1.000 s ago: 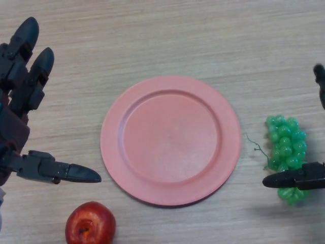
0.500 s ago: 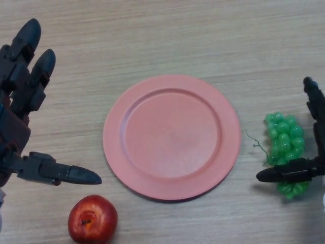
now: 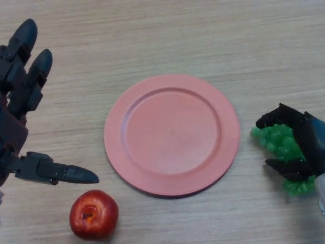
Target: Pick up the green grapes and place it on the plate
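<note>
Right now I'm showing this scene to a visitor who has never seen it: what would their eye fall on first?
First the pink plate, empty in the middle of the wooden table. Next the right hand at the right edge, curled over the green grapes beside the plate. Then the red apple at the bottom left, just below the open left hand.

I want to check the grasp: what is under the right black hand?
The green plastic grape bunch lies under the right hand, whose fingers curl round it. Its right part is covered.
</note>
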You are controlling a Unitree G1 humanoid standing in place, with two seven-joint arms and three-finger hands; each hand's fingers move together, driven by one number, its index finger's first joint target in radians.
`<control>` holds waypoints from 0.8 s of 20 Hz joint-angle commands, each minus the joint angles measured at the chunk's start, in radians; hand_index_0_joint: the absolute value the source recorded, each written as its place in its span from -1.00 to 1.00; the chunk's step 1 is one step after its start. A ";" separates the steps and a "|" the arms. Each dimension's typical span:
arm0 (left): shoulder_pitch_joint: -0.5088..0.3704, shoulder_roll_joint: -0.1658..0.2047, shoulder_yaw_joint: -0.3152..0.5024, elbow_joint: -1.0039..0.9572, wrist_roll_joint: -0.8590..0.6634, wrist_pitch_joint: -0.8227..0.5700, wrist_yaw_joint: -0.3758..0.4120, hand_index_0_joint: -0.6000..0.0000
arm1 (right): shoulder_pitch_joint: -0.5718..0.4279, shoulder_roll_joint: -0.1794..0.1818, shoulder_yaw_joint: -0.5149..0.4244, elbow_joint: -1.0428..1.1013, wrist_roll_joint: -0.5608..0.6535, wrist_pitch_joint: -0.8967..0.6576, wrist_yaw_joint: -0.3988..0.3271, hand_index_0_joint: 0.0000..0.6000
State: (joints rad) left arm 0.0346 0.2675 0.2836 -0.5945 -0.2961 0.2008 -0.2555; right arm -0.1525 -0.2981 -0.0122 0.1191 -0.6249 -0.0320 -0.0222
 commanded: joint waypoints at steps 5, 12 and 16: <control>-0.020 0.031 0.068 -0.042 -0.022 -0.177 0.007 1.00 | -0.139 0.046 0.022 -0.443 0.117 0.181 0.162 1.00; 0.010 0.024 0.107 -0.054 -0.084 -0.185 -0.004 1.00 | -0.469 0.108 0.348 -0.508 0.186 0.462 0.098 1.00; 0.024 0.019 0.121 -0.056 -0.096 -0.192 -0.015 1.00 | -0.542 0.108 0.440 -0.527 0.334 0.562 0.036 0.33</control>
State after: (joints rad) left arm 0.0734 0.2620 0.3270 -0.5956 -0.3438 0.1679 -0.2566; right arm -0.6249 -0.1925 0.4913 -0.3557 -0.2750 0.6094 0.0700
